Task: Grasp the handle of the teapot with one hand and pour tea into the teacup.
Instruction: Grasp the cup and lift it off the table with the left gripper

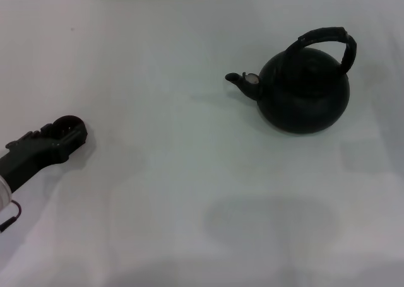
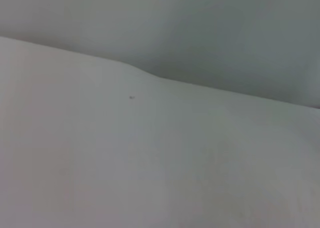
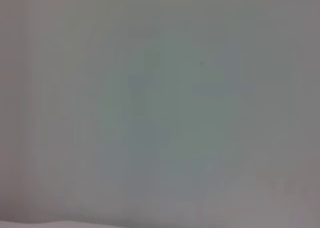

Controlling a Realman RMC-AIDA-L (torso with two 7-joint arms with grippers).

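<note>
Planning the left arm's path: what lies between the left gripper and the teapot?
Nothing: in the head view, only bare white table separates the left gripper from the teapot. No teacup shows there.

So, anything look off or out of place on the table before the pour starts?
The teapot stands upright on the white table, handle arched over it, no spill or damage showing. What is odd: no teacup is clear in any view. A dark round shape at the left gripper cannot be told apart from it.
</note>
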